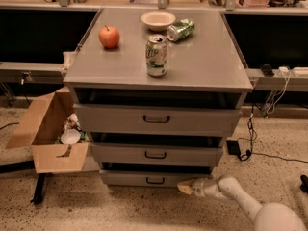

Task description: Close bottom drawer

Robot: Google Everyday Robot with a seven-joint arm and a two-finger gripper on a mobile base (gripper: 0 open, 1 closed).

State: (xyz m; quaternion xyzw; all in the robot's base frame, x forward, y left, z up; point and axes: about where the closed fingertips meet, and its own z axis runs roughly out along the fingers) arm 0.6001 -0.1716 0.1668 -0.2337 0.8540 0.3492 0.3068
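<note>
Gripper (185,188) low in the frame, right of centre, at the bottom drawer (125,178).
Fingers pressed together. Placed at the lower right of the drawer front, right of its dark handle (155,180). Drawer lowest of three, slightly pulled out. Higher up, on the grey surface (207,66): apple (109,36), upright can (157,56).

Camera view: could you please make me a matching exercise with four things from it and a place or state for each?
Things:
1. apple
2. standing can
3. bottom drawer
4. gripper

Places or states:
A. low by the floor, at the lowest front panel, towards its right end
B. a little open, under two others
C. upright, nearer the camera than the bowl
D. red, on the cabinet top, left of the bowl

Pairs: 1-D, 2-C, 3-B, 4-A.
</note>
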